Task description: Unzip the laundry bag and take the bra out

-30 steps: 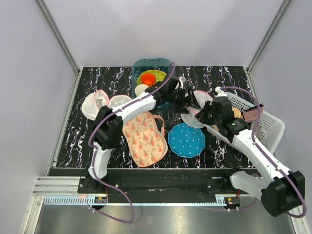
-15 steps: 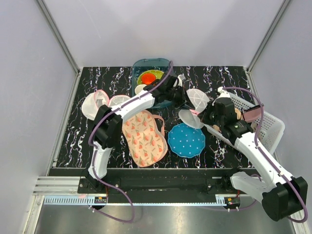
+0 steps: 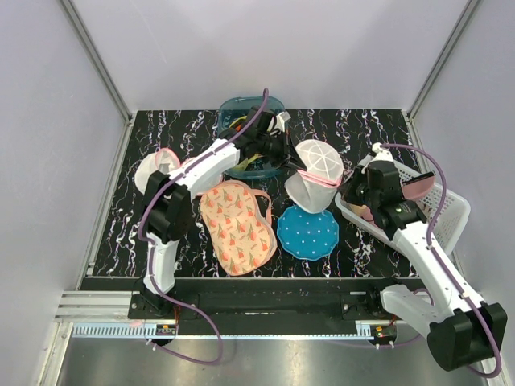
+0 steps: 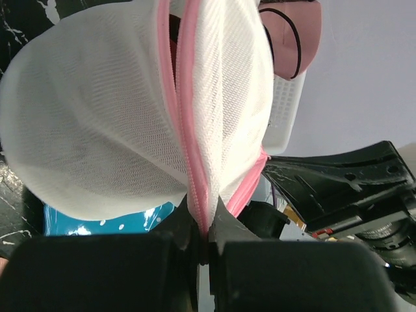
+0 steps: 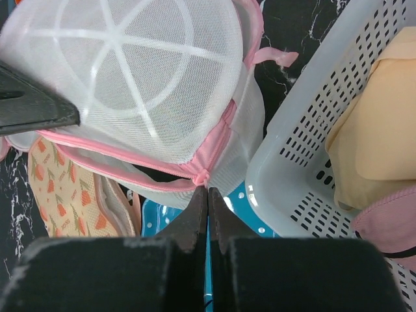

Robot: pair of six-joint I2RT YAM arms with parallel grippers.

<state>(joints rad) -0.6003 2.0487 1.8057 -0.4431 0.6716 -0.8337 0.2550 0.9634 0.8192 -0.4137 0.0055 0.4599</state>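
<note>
The laundry bag, a white mesh clamshell with pink zip trim, hangs above the table between both arms. My left gripper holds its left side. In the left wrist view that gripper is shut on the pink trim of the bag. My right gripper is at the bag's right side. In the right wrist view it is shut, with the pink zip pull pinched at its tips. The zip gapes a little, and a dark strip of the bra shows inside.
A white perforated basket with peach and pink cloth stands on the right. Below the bag lies a blue dotted mat, with a floral fabric piece to its left. A teal bin is behind, and another mesh pouch lies far left.
My left gripper has shut on the bag's pink trim and drawn back to the left. The bag is still held up off the table and has spread out a little. My right arm has shifted right.
</note>
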